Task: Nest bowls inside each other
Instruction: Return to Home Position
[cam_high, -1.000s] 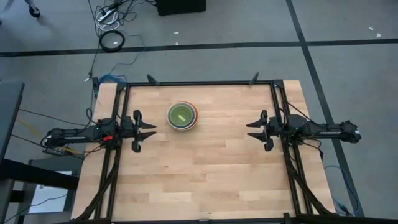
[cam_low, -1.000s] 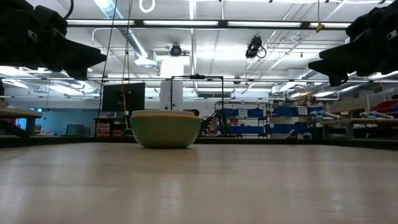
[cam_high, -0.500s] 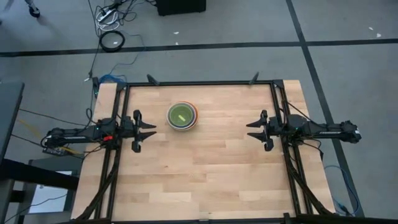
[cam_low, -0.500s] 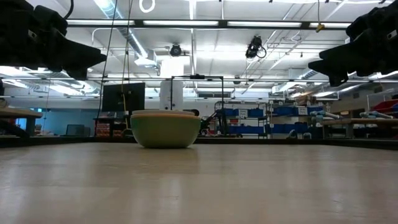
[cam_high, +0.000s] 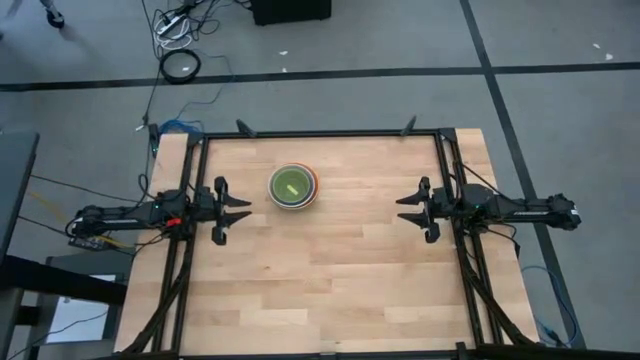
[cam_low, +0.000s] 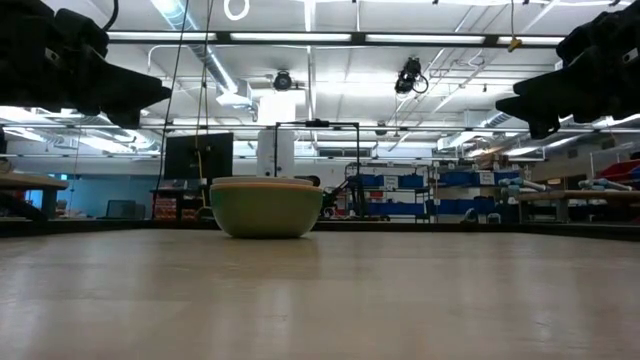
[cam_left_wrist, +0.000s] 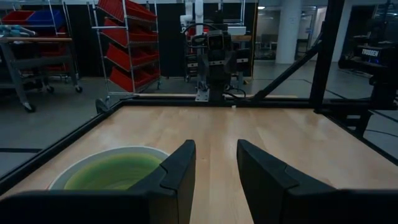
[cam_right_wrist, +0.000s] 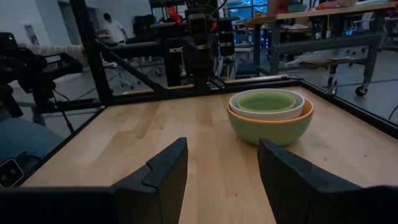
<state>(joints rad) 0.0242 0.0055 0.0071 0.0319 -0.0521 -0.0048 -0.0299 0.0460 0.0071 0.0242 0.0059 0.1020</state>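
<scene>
The bowls (cam_high: 293, 187) stand as one stack on the wooden table, left of centre toward the far edge. A sage green bowl (cam_right_wrist: 270, 130) is outermost and rests on its base. An orange rim (cam_right_wrist: 305, 112) and a white rim (cam_right_wrist: 267, 102) show inside it, and the innermost hollow looks green (cam_left_wrist: 112, 171). My left gripper (cam_high: 240, 209) hovers open and level at the table's left side, just left of the stack. My right gripper (cam_high: 402, 209) hovers open and level at the right side, well away from the stack. Neither has anything between its fingers.
A black frame rail (cam_high: 320, 133) runs along the table's far edge, with more rails down both sides. Bare wood (cam_high: 330, 270) spreads across the middle and near half. A person (cam_right_wrist: 114, 28) stands far off in the room behind.
</scene>
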